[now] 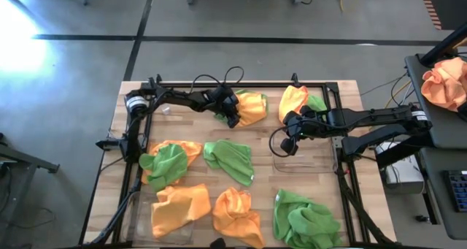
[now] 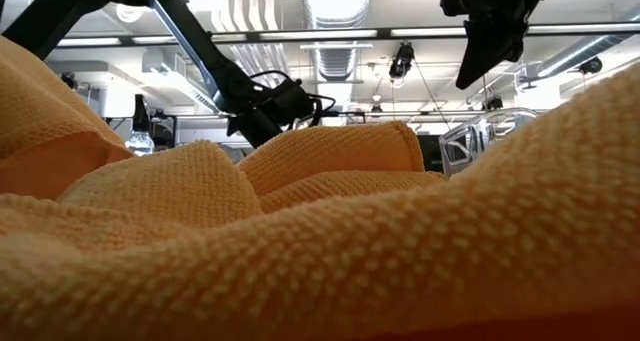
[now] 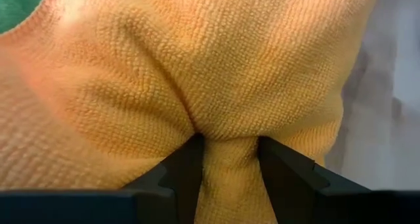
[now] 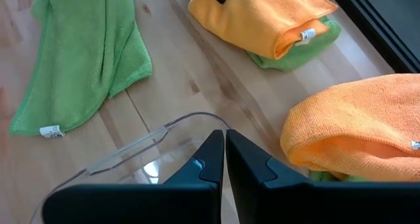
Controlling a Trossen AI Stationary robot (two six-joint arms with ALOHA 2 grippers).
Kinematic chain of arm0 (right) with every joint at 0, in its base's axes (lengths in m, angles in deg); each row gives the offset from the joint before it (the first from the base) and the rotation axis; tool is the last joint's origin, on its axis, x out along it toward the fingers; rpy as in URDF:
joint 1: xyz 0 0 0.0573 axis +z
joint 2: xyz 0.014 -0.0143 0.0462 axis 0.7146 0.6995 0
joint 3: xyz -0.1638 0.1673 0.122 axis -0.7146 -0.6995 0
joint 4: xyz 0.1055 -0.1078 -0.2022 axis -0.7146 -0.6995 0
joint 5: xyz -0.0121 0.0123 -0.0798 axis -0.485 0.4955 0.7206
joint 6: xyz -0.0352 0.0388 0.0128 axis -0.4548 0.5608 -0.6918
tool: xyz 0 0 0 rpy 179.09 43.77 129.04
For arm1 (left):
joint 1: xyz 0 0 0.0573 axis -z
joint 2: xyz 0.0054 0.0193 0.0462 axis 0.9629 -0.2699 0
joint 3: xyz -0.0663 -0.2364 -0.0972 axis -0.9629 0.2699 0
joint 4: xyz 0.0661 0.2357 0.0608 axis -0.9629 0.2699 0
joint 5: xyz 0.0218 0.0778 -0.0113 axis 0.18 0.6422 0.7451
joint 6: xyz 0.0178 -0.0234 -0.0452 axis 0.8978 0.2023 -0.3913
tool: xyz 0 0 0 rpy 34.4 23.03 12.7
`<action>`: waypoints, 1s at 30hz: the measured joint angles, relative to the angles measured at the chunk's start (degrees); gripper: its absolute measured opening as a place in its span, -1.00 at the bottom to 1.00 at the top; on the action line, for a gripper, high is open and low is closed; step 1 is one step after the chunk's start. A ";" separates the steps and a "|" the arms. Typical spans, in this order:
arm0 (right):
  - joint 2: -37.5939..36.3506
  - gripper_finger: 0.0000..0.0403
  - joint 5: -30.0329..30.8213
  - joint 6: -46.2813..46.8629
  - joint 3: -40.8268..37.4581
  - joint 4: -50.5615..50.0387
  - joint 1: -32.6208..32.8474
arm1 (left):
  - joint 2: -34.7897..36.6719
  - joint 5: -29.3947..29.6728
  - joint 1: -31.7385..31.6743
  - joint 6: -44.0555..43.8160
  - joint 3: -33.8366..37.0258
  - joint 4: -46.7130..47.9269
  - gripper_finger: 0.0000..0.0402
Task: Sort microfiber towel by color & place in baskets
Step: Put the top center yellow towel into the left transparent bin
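Reaching across, left pincer (image 1: 235, 116) pinches orange towel (image 1: 252, 109); right pincer (image 1: 287, 148) closed.

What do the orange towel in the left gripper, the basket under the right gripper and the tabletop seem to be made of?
Orange towel: soft microfiber-like cloth, matte; fine looped pile, puckering in the left gripper.
Basket: probably clear plastic, glossy; see-through wall. Right gripper shut above it.
Tabletop: looks like pale wood; grain lines.

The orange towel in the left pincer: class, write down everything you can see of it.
The orange towel is a soft, fuzzy cloth with a fine looped weave, bunched rather than flat. The left pincer is shut on a fold of it, a dark finger on either side. It sits at the table's far edge, over a green towel that peeks out beneath. A small white tag shows at one edge.
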 joint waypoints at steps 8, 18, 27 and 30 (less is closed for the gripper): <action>0.00 -0.94 -0.02 -0.04 0.00 -0.02 0.00 | 0.22 -2.90 0.25 -1.38 -0.81 1.06 -0.55; 0.00 -0.94 -0.04 -0.04 0.00 -0.04 0.00 | 0.48 -4.39 0.51 1.05 -8.66 9.76 -0.81; 0.00 -0.94 -0.03 -0.47 -0.17 -0.17 0.00 | 3.74 -4.28 1.85 5.11 -14.28 19.02 -0.82; 0.00 -0.94 -0.02 -0.58 -0.17 -0.14 -0.01 | 6.53 -4.04 2.43 5.33 -15.06 20.56 -0.82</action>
